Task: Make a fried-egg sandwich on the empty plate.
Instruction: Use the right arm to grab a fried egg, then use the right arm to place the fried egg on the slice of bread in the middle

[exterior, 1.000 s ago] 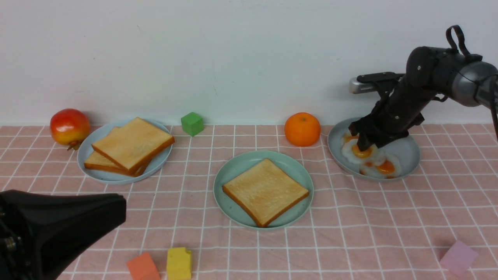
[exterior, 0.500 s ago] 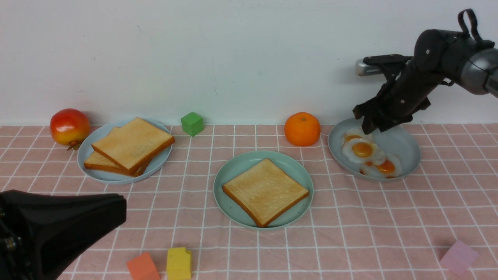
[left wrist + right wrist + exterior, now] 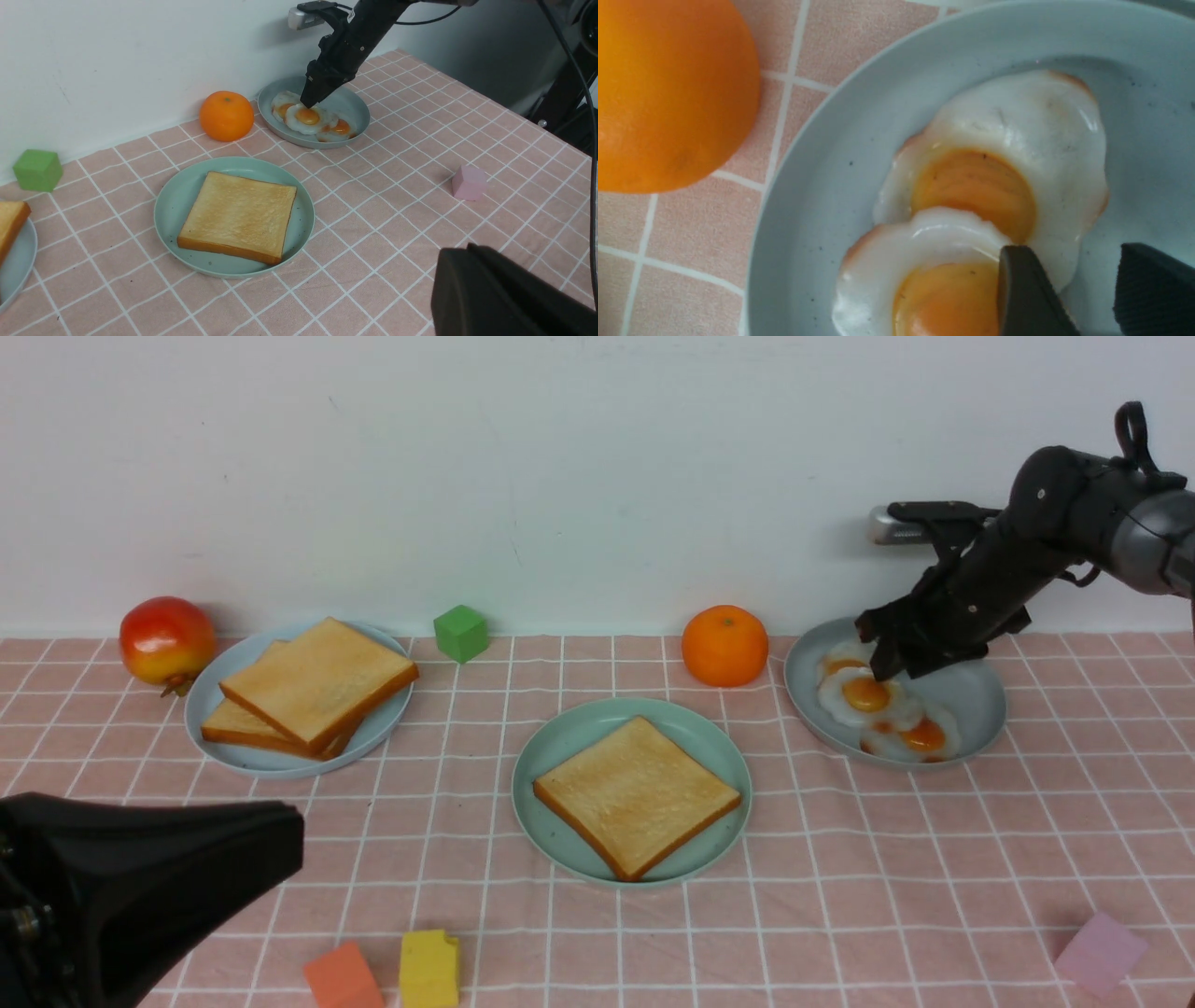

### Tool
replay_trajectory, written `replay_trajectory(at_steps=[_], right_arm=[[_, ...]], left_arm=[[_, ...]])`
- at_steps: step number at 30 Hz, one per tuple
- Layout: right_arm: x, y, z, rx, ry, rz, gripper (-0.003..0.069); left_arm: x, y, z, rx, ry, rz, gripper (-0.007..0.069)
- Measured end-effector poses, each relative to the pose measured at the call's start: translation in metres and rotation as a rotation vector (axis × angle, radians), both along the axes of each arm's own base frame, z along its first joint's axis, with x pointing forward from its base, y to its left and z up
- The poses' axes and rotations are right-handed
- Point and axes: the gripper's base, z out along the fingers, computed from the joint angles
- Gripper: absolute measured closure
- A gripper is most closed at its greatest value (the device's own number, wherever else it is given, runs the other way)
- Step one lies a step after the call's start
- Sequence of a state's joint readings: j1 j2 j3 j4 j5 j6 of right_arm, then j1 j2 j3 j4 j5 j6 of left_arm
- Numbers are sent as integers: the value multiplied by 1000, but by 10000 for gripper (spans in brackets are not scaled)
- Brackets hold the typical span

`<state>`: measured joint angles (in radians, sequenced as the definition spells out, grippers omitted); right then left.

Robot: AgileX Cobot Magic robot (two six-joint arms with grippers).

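Note:
The mint-green plate (image 3: 579, 737) sits mid-table with one toast slice (image 3: 637, 795) on it; both also show in the left wrist view, plate (image 3: 177, 205) and toast (image 3: 238, 217). Three fried eggs (image 3: 866, 695) lie overlapping on the grey plate (image 3: 971, 700) at the back right. My right gripper (image 3: 882, 667) is open just above them. In the right wrist view (image 3: 1073, 280) one finger is over an egg (image 3: 924, 261) and the other over the bare grey plate (image 3: 822, 154). My left gripper (image 3: 291, 845) is shut and empty, held well above the table at the near left.
Two more toast slices (image 3: 317, 681) are stacked on the pale blue plate (image 3: 207, 691) at the back left. An orange (image 3: 725, 646) stands close beside the grey plate. A red fruit (image 3: 168, 639), green cube (image 3: 461, 633), orange cube (image 3: 344, 976), yellow cube (image 3: 429, 968) and pink cube (image 3: 1102, 952) lie around.
My right gripper lifted off the eggs, then came back down over them. The eggs stayed on the grey plate. The left arm has not moved.

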<state>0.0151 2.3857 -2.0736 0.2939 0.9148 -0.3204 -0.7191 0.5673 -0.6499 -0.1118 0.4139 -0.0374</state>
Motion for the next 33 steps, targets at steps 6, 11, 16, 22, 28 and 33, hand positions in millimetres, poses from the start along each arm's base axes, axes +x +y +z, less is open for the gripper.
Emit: replay_trajectory(at_steps=[6,11,16,22,28,33], right_arm=[[-1,-2,-2,2,8,19,473],[-1,-1,-4,-11,11,60,589],[-2,-1,-4,-12,17,68,662],[-6,0,0,-3,43,79,666],[-11,-5,9,17,69,79,666],[-12,-10,17,19,64,70,666]], left_arm=[[0,0,1,-5,-5,1,634],[0,0,1,-5,-5,1,634],[0,0,1,-5,-5,1,634],[0,0,1,-2,-8,1,634],[0,0,1,4,-13,3,634],[0,0,1,3,-14,3,634]])
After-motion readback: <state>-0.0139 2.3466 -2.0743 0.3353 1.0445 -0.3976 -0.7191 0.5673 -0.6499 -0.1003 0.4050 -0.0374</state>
